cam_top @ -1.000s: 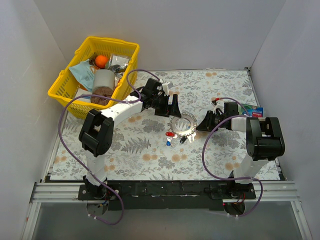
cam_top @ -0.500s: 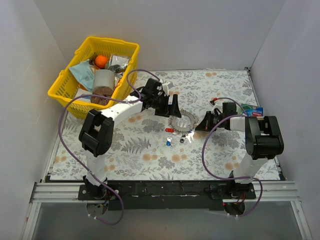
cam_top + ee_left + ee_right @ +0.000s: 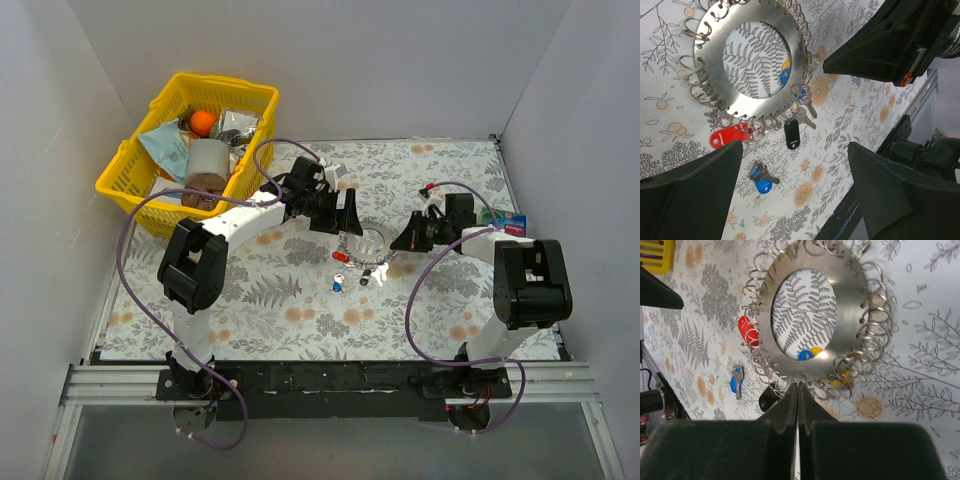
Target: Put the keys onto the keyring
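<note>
1. The right claw (image 3: 798, 387) is pressed shut, its tips empty just above the near rim of the ring (image 3: 850, 305). The ring lies flat on the table (image 3: 260, 300), between the two claws.
2. The left claw (image 3: 795, 146) is spread wide and holds nothing. It hovers just beside the ring, on the side opposite the right claw.
3. A red key (image 3: 729, 138) and a black tag (image 3: 791, 135) are already on the rim. Blue and yellow heads show through the ring's hole.
4. One blue key (image 3: 761, 181) lies loose on the table, near the ring's low edge. By my reading it is the next one to fetch.
5. To do this well, hold the right claw clear so the ring does not shift and the attached keys do not tangle.
6. Bring the left claw straight down over the blue key. Line the fingers up across its plastic head, not its thin blade.
7. Pinch the head low and to one side, leaving its eye clear for threading.
8. Aim for an empty loop (image 3: 688, 64) on the rim, well away from the crowded lower arc.
9. The main risk is that the flat key slides on the table as the claw shuts, so shut it slowly.
</note>
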{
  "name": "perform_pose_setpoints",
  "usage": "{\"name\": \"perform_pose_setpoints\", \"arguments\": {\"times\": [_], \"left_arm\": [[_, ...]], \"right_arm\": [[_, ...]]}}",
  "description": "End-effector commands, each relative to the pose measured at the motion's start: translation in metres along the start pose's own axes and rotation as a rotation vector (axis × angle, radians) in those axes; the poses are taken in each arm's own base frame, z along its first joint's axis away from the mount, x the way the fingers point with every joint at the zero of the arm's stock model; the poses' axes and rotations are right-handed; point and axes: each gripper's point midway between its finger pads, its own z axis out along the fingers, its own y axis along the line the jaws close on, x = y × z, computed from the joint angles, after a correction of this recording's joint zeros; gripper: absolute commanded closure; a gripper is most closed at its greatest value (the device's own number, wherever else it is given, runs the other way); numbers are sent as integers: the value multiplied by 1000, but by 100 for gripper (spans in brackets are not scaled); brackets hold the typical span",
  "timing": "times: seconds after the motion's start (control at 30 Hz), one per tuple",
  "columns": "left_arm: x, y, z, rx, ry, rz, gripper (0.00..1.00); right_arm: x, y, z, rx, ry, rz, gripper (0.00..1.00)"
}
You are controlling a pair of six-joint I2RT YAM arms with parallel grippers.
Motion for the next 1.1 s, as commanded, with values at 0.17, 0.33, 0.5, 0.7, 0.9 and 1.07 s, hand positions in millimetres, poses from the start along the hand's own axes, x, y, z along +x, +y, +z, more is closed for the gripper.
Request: {"name": "perform_pose_setpoints", "arguments": {"times": [0.17, 0.33, 0.5, 0.7, 0.9, 1.07], "left_arm": [[-7, -14, -9, 34, -27, 40, 15], [-5, -12, -9, 28, -25, 39, 15], [-2, -11, -9, 26, -20, 36, 14], [1, -9, -7, 30, -14, 34, 15], [1, -9, -6, 33, -13, 32, 15], [2, -8, -5, 36, -10, 31, 15]], "right_arm": [[-12, 21, 8, -4, 25, -104, 99], [-14, 25, 5, 4, 7, -97, 99], [-24, 31, -6, 27, -34, -126, 90], [-22, 34, -11, 35, -35, -147, 69], [-15, 31, -18, 70, -25, -184, 49], [-13, 22, -25, 155, -27, -200, 38]]}}
